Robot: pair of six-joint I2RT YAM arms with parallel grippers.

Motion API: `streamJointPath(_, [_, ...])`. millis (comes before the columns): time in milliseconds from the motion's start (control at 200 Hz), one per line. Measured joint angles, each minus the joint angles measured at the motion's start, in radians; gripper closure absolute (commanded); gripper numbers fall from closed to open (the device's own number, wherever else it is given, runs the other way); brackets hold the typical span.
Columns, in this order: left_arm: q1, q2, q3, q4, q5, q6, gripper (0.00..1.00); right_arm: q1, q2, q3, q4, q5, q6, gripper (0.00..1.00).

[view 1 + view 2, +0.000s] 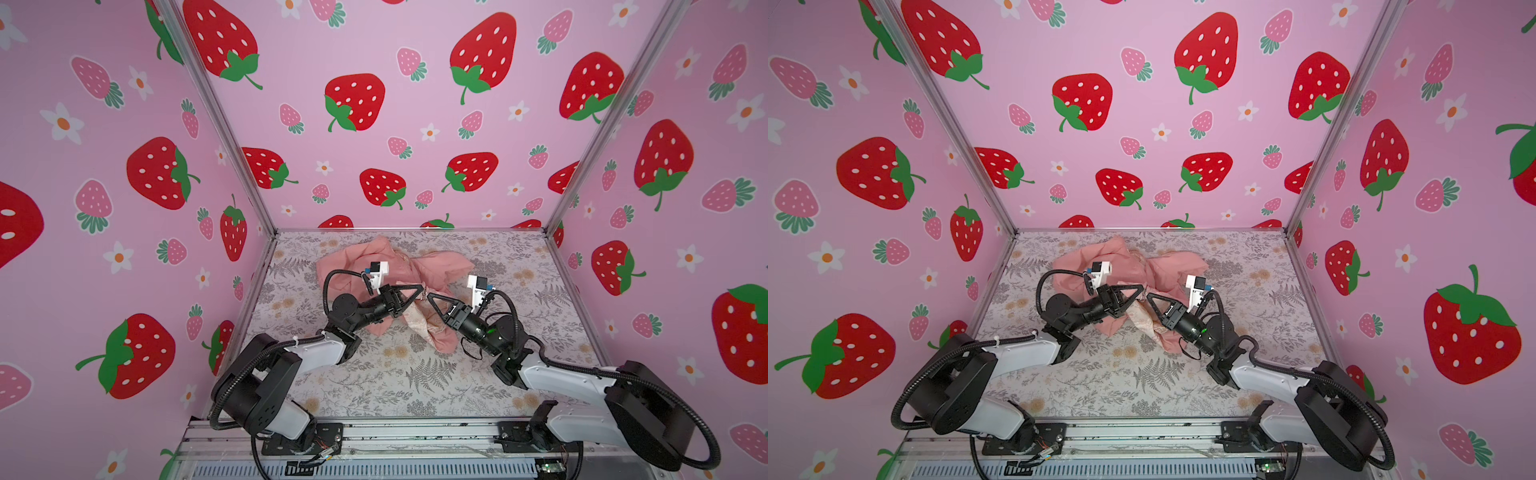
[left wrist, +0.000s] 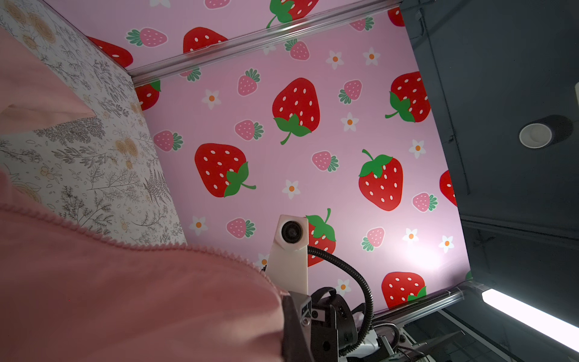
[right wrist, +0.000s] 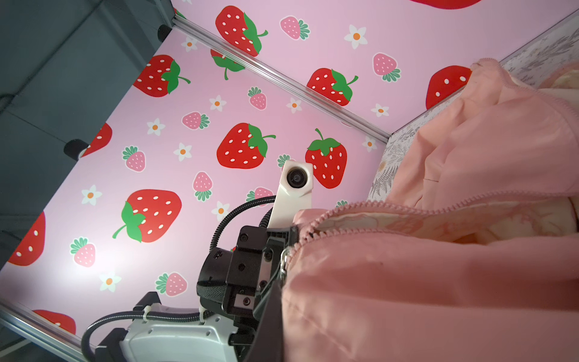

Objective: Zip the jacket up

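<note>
Zipping barely begun: jacket (image 1: 440, 266), teeth (image 3: 407, 208) apart over lining (image 3: 438, 225) (pull (image 3: 283, 261) at their meeting point); left gripper (image 1: 420, 289) and right gripper (image 1: 429, 296) both clamped shut on its cloth.

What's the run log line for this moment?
jacket: bunched, zip mostly open | left end effector: shut on jacket | right end effector: shut on jacket | tips almost meeting

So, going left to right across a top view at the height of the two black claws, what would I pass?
Left wall, table, left arm, left gripper, right gripper, right arm, table again, right wall. The jacket spreads beneath both grippers, so it has no single place.
</note>
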Motion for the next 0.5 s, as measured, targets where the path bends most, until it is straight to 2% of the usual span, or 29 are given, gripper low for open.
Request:
streamJointPath(65, [0.000,0.004,0.000,0.009,0.000,-0.003,1.00,0.000,0.000,0.000,0.000,0.000,0.000,1.00])
streamJointPath(500, [-0.006,0.010,0.011,0.010,-0.025,-0.052,1.00,0.013,0.003,-0.011,0.000,0.021,-0.006,1.00])
